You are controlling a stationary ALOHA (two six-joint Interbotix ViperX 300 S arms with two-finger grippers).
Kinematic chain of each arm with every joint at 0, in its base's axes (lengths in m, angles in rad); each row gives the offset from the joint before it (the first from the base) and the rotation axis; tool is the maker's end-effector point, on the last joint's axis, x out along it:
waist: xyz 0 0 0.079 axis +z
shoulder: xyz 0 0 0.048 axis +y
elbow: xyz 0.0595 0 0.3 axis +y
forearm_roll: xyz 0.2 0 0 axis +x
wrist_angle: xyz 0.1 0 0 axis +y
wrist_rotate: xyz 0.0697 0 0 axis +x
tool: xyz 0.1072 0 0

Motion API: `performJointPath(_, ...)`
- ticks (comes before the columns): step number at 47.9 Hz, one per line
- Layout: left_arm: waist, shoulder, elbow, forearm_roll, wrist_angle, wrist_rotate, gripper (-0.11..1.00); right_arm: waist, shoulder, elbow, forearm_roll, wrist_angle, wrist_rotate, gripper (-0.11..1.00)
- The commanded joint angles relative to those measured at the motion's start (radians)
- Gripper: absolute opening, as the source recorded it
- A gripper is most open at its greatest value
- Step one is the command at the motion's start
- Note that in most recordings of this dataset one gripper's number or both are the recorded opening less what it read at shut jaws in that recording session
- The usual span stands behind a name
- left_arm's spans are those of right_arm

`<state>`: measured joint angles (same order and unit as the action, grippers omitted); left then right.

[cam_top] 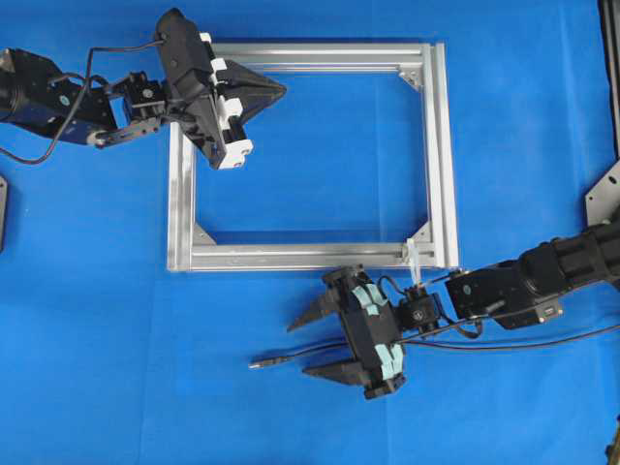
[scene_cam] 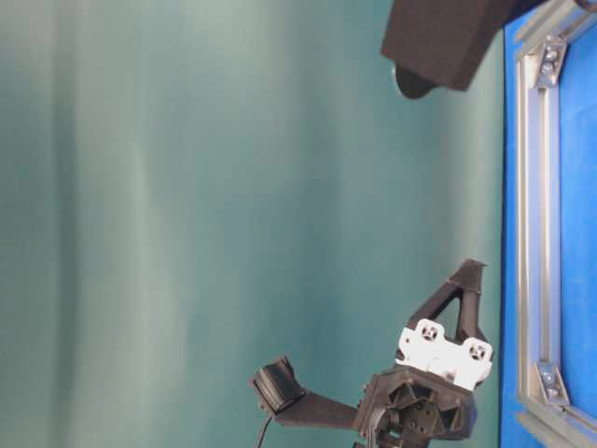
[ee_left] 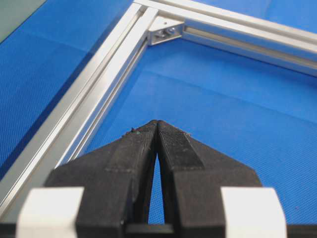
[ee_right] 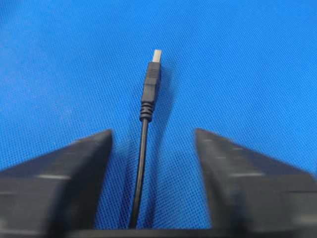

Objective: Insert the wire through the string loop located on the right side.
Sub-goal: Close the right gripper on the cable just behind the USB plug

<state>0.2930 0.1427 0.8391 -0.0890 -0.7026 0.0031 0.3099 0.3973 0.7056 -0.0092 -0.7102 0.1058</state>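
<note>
Blue mat [cam_top: 116,339] | wire [ee_right: 143,144] between right fingers [ee_right: 64,173], untouched

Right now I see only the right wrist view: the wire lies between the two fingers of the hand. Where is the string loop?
Observer: In the overhead view the string loop stands at the lower right corner of the aluminium frame. The right hand points away from it.
Operator: Does the wire point to the loop?
Observer: No. The wire lies on the cloth outside the frame, with its plug end toward the left of that view, away from the loop.
Operator: And the left hand?
Observer: The left hand is shut and empty, near the frame's upper left corner.
</note>
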Motion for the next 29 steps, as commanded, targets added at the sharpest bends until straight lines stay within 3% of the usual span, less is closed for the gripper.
performJointPath(1,0.002,-0.032,-0.008,0.003,-0.003,0.002,0.00,0.003,-0.017,-0.011,0.002,-0.011,0.002,0.34)
performJointPath(6,0.002,-0.032,-0.008,0.003,-0.003,0.000,0.00,0.003,-0.017,-0.011,0.000,-0.011,0.002,0.10)
performJointPath(11,0.002,-0.032,-0.006,0.003,-0.003,0.002,0.00,0.003,-0.017,-0.011,-0.002,-0.011,0.002,-0.03)
performJointPath(29,0.002,-0.032,-0.008,0.003,-0.003,0.000,0.00,0.003,-0.021,-0.014,-0.002,-0.005,0.006,-0.04)
